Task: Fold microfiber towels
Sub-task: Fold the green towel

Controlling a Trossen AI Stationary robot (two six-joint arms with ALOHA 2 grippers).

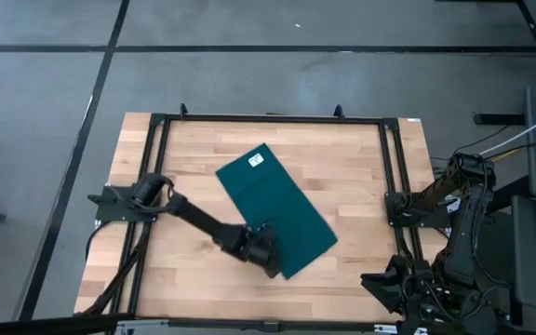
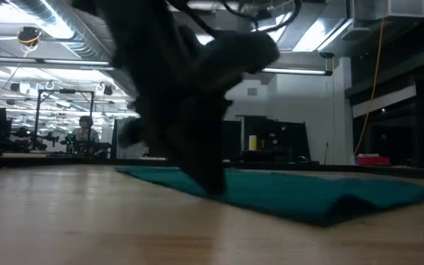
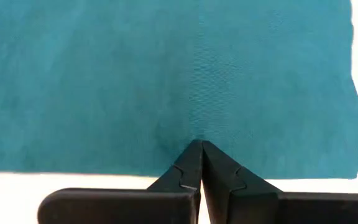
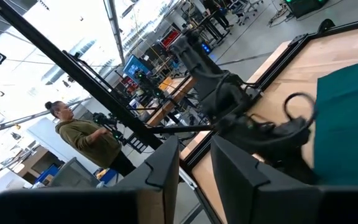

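L gripper tips together on towel edge

— Where have you got this rig set up?

— You're in a robotics lab or workshop. The wooden table sits in a black metal frame on a grey floor. Ceiling strip lights and exposed ducts fill the low view's upper left, more workbenches stand behind, and a person stands at left.
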